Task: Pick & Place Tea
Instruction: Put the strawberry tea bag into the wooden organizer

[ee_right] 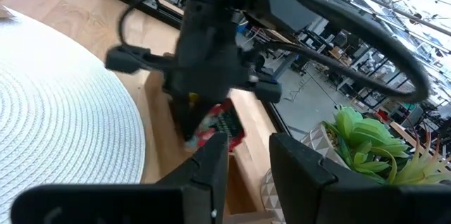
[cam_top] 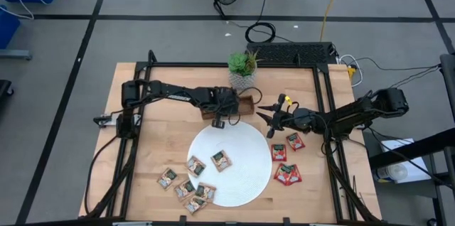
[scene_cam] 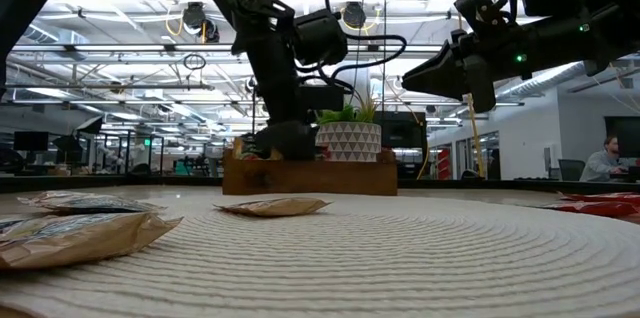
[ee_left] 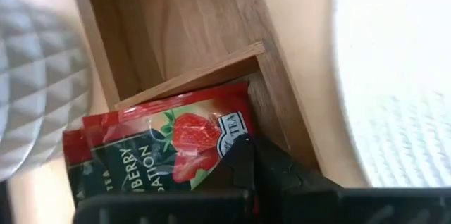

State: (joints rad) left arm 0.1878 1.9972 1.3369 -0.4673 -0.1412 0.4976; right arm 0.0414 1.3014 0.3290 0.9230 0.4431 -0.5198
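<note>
My left gripper (ee_left: 248, 166) is shut on a red strawberry tea sachet (ee_left: 165, 146) inside an end compartment of the brown wooden tray (cam_top: 247, 103). A second red sachet (ee_left: 72, 155) shows under it. My right gripper (cam_top: 272, 120) hovers open above the table right of the tray, pointing at it, with nothing between its fingers. Four red sachets (cam_top: 288, 174) lie flat on the table near it. Two tan sachets (cam_top: 220, 160) lie on the white plate (cam_top: 245, 148), and several more (cam_top: 186, 187) lie by its near left rim. My left gripper pinches the red sachet between its two fingers at the edge (ee_left: 229, 138) nearest the tray's outer wall. The fingers slant down from above. The sachet lies tilted in the compartment, its far edge against the wooden divider (ee_left: 190, 76).
A potted plant in a grey patterned pot (cam_top: 242, 71) stands right behind the tray. The two grippers are a short way apart beyond the plate's far rim. Black frame rails (cam_top: 323, 105) run along the table's sides.
</note>
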